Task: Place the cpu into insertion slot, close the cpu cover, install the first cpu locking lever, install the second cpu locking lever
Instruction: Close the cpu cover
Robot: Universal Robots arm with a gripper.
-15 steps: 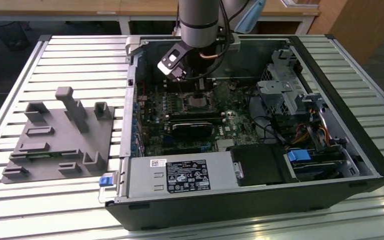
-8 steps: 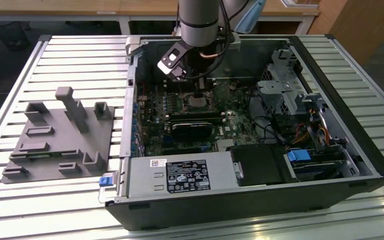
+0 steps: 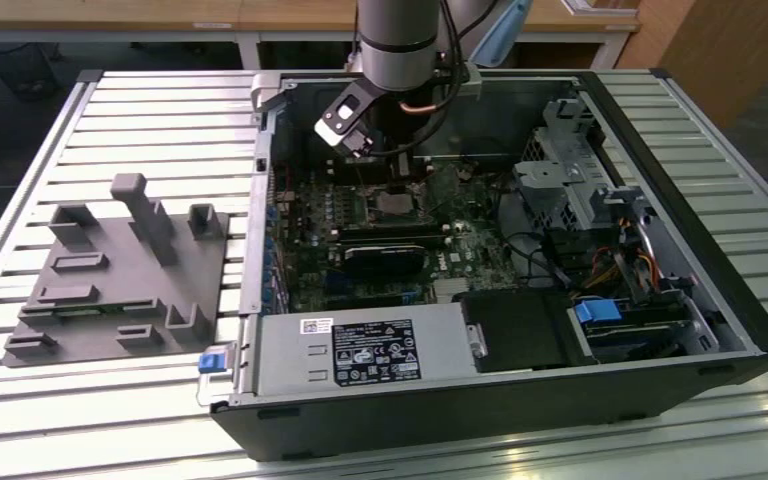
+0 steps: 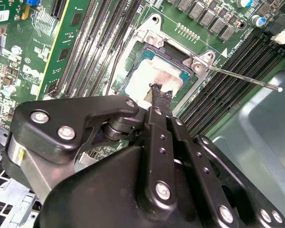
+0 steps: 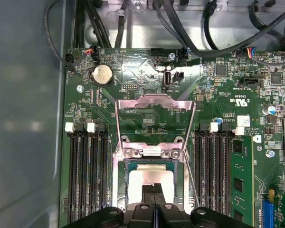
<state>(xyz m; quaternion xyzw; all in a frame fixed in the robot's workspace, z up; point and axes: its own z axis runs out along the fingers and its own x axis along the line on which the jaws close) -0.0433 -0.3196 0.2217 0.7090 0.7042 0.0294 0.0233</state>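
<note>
Go gently here.
I am the gripper [image 4: 160,93], jaws pressed together with nothing between, tip touching the cpu [image 4: 147,76] lying in the insertion slot [image 4: 154,38] — the cpu cover [image 5: 154,101] stands open. A hard or crooked push might tip it.

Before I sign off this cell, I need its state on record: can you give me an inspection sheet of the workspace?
Surface: slatted metal table with an open computer case lying on it.
Job's things: cpu lies in insertion slot; cpu cover swung open; one locking lever sticks out free.
Clutter: grey fixture tray at the exterior view's left.
Grippers: gripper shut, tips on the cpu top.
Cables: black cables above the motherboard; coloured wires inside the case.
Surroundings: wooden-topped desk behind the table.
</note>
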